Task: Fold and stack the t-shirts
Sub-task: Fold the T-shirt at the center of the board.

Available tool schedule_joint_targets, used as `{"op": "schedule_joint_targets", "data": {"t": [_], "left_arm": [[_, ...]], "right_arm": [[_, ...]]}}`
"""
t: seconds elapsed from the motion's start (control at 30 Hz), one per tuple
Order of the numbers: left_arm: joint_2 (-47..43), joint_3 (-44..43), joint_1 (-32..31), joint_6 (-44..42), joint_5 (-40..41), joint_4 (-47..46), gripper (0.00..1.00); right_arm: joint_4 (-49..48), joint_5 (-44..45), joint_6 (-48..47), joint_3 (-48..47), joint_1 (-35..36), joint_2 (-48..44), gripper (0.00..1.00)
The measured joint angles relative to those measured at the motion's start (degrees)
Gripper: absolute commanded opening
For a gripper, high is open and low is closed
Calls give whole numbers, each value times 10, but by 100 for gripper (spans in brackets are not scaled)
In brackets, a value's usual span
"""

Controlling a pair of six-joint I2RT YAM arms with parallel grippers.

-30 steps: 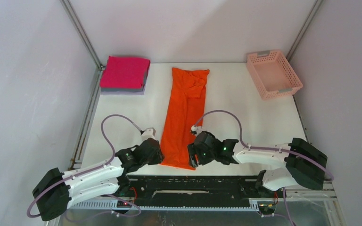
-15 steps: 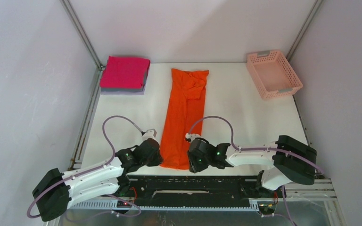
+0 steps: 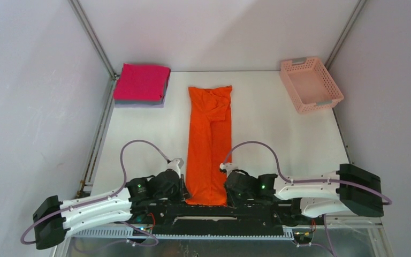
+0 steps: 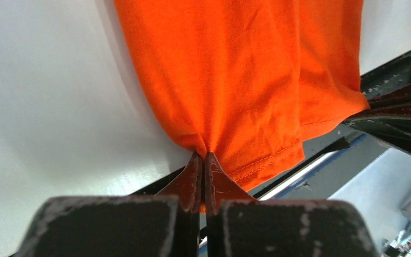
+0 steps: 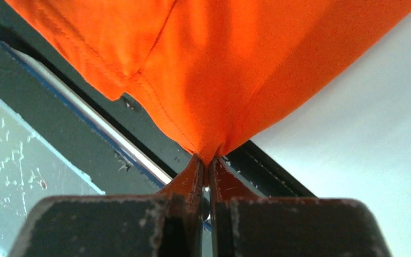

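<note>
Magenta-pink folded t-shirt (image 3: 142,81) sits on a grey folded t-shirt (image 3: 139,102) at the far corner of the bench (image 3: 278,134), well ahead and to the left of the left tool (image 3: 182,187).

Left tool: low at the near bench edge, jaws pressed together on a pinch of hem at the near left corner of the orange t-shirt (image 3: 208,134).

Orange t-shirt: folded into a long narrow strip running straight ahead from between the two tools. Near hem reaches past the bench edge over the dark rail (image 3: 257,208). Cloth is bunched at the far end.

Right tool (image 3: 229,188): level with the left one, the strip's width between them. It is clamped tight on the near right hem corner, with cloth puckered at the tips.

Pale pink basket (image 3: 334,97): well ahead and to the right of the right tool, apart from all the shirts.
</note>
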State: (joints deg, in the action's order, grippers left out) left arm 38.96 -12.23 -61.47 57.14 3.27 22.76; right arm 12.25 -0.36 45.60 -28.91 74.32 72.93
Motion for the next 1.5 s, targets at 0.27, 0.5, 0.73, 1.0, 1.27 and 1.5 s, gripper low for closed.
{"op": "schedule_joint_targets", "data": {"t": [0.27,0.5,0.73,1.0,1.27,1.5], "left_arm": [[-2,1,-5,7,-4,-47,0],[66,-43,53,-43,52,-88,0],[191,-103,164,-66,61,-196,0],[316,-216,242,-100,62,-215,0],[413,-307,305,-132,39,-219,0],[485,-358,345,-150,6,-224,0]], "right_arm": [[21,45,-25,1,-5,-62,0],[-35,63,-67,-8,-91,-45,0],[-96,64,-110,-65,-180,28,0],[-116,57,-150,-154,-271,114,0],[-120,41,-184,-216,-337,172,0],[-137,37,-197,-253,-367,228,0]]}}
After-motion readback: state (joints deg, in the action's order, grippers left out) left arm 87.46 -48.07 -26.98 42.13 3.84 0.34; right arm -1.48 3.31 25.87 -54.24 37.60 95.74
